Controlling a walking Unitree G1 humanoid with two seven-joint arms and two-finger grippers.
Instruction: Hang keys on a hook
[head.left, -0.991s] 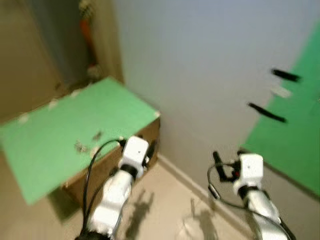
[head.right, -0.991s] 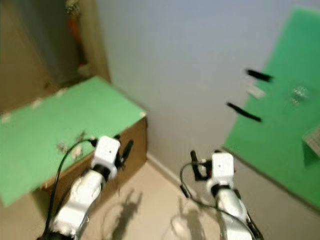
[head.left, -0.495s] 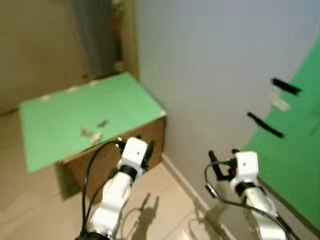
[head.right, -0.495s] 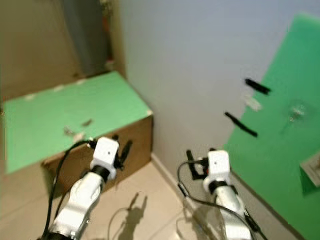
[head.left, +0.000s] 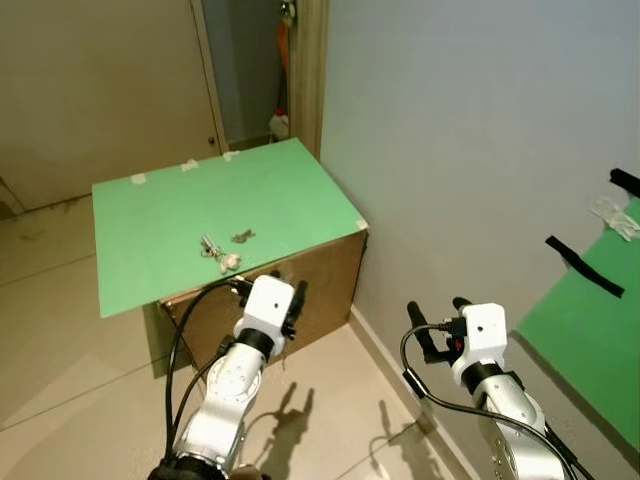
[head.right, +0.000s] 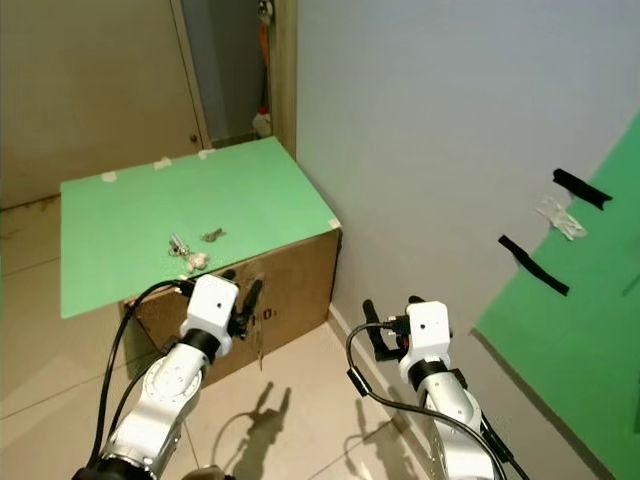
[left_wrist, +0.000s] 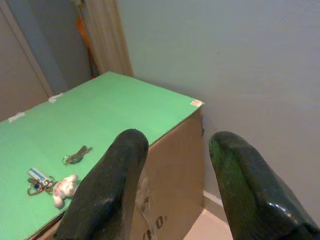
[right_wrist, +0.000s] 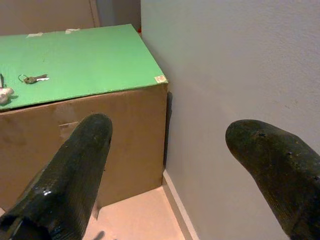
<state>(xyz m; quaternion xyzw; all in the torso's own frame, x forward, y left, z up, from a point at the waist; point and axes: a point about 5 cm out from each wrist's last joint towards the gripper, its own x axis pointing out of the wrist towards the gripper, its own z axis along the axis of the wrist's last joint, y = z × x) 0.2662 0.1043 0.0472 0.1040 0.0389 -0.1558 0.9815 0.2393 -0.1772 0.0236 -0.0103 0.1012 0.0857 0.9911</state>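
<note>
A key ring with a white plush charm (head.left: 218, 254) and a smaller bunch of keys (head.left: 242, 236) lie on the green board (head.left: 190, 200) that tops a cardboard box (head.left: 325, 275). The charm ring (left_wrist: 50, 183) and the small keys (left_wrist: 76, 155) also appear in the left wrist view. My left gripper (head.left: 271, 287) hovers open in front of the box's near side, below the keys. My right gripper (head.left: 437, 308) is open too, held near the grey wall to the right of the box. Neither holds anything.
A green sheet (head.left: 590, 340) hangs on the grey wall (head.left: 470, 150) at the right, with black tape strips (head.left: 584, 266) at its edge. Behind the box are a beige door (head.left: 100, 90) and a narrow doorway (head.left: 255, 70). Tiled floor (head.left: 70, 350) spreads left of the box.
The whole view has swung and sharpened, so the camera moved: the box now sits nearer the middle and the wall sheet nearer the right edge. Both arms keep their pose, fingers still apart.
</note>
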